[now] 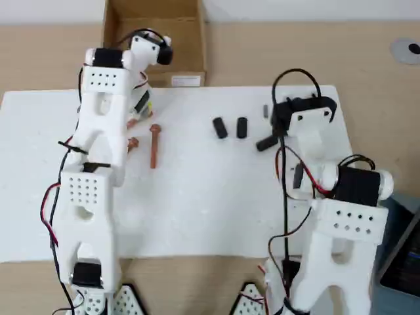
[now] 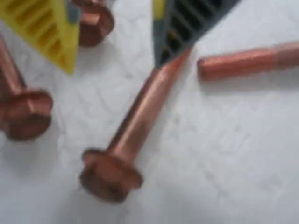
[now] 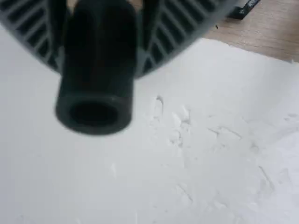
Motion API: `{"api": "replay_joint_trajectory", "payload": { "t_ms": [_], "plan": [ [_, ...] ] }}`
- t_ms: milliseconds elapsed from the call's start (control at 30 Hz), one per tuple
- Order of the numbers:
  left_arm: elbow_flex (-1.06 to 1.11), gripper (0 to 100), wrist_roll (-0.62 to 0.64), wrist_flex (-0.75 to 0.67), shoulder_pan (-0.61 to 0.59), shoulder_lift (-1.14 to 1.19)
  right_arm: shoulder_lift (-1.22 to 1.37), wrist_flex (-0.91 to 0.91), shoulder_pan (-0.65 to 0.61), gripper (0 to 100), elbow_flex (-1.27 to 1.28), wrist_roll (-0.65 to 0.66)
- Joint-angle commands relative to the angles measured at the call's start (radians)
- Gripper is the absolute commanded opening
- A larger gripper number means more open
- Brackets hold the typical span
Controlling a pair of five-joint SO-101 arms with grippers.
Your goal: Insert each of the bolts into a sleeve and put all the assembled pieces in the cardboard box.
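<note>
Several copper bolts lie on the white foam sheet (image 1: 210,210). In the left wrist view one bolt (image 2: 133,133) lies in the middle, its tip under the dark grey finger (image 2: 180,28); others lie beside it (image 2: 21,109), (image 2: 247,60). My left gripper (image 2: 117,42) is open just above them, at the sheet's far left (image 1: 140,106). A bolt (image 1: 154,146) lies beside it. My right gripper (image 3: 100,28) is shut on a black sleeve (image 3: 96,81), held just above the sheet (image 1: 266,143). Two more black sleeves (image 1: 220,128), (image 1: 241,126) lie left of it. The cardboard box (image 1: 187,46) stands at the back.
The foam sheet has wide free room in its middle and front. Wood tabletop (image 1: 367,59) surrounds it. A dark box (image 1: 400,256) stands at the right edge, beside the right arm's base.
</note>
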Motion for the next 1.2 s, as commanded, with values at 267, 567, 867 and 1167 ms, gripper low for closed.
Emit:
{"api": "replay_joint_trajectory", "payload": {
  "t_ms": [267, 567, 867, 1167],
  "plan": [
    [-0.052, 12, -0.009, -0.133, 0.005, 0.067, -0.022, -0.018, 0.013, 1.2, -0.002, -0.011],
    [-0.051, 12, -0.011, -0.187, 0.002, 0.130, -0.022, -0.018, 0.010, 1.2, -0.002, -0.011],
    [-0.048, 4, -0.011, -0.189, -0.015, 0.188, -0.022, -0.018, 0.008, 1.2, -0.002, -0.011],
    [-0.078, 0, -0.006, -0.081, -0.008, 0.177, -0.022, -0.014, 0.008, 1.2, -0.007, -0.011]
  ]
}}
